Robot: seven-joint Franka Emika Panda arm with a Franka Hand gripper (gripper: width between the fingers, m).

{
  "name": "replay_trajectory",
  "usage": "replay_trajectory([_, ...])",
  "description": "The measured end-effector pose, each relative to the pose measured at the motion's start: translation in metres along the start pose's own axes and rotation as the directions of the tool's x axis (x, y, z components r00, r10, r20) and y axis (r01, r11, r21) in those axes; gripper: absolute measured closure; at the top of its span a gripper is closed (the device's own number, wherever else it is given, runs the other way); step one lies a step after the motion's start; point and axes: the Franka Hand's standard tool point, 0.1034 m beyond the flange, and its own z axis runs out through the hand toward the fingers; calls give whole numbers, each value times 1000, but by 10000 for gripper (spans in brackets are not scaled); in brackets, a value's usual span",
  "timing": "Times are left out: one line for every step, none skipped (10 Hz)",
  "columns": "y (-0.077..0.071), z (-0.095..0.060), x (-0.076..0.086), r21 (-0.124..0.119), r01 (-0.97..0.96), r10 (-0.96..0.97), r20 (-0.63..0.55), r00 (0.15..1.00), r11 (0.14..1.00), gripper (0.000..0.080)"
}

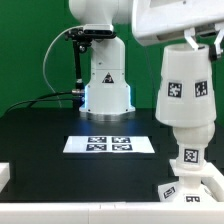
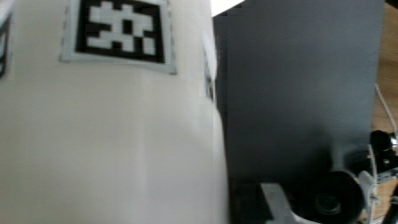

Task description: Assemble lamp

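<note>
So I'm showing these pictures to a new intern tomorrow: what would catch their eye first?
Probably the tapered white lamp shade with its black-and-white tags, large at the exterior view's right, directly above the bulb on the lamp base. In the wrist view the shade fills most of the picture. Next, the marker board lying flat on the black table, in front of the robot's glossy white body.

marker board [image 1: 108, 145] flat on black table [image 1: 60, 125], green backdrop [image 1: 30, 50] behind
</note>
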Motion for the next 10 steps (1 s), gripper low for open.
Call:
replay_trajectory([-4, 6, -3, -4, 7, -7, 3, 1000, 1000, 754])
replay_trajectory([-6, 11, -5, -7, 8, -8, 7, 1000, 1000, 754])
replay_trajectory([-6, 18, -10, -13, 7, -7, 13, 1000, 1000, 754])
replay_trajectory([-6, 28, -18, -25, 17, -17, 22, 1000, 1000, 754])
replay_trajectory([-6, 35, -23, -33, 25, -24, 30, 999, 999, 754])
replay_trajectory([-4, 39, -25, -36, 34, -33, 27, 999, 999, 754])
replay_trajectory([-3, 42, -26, -37, 38, -37, 24, 999, 999, 754])
replay_trajectory([-3, 42, -26, -36, 38, -37, 24, 999, 999, 751])
replay_trajectory([-3, 42, -26, -37, 39, -38, 24, 999, 999, 751])
replay_trajectory([-3, 42, -26, -37, 39, -38, 24, 999, 999, 542])
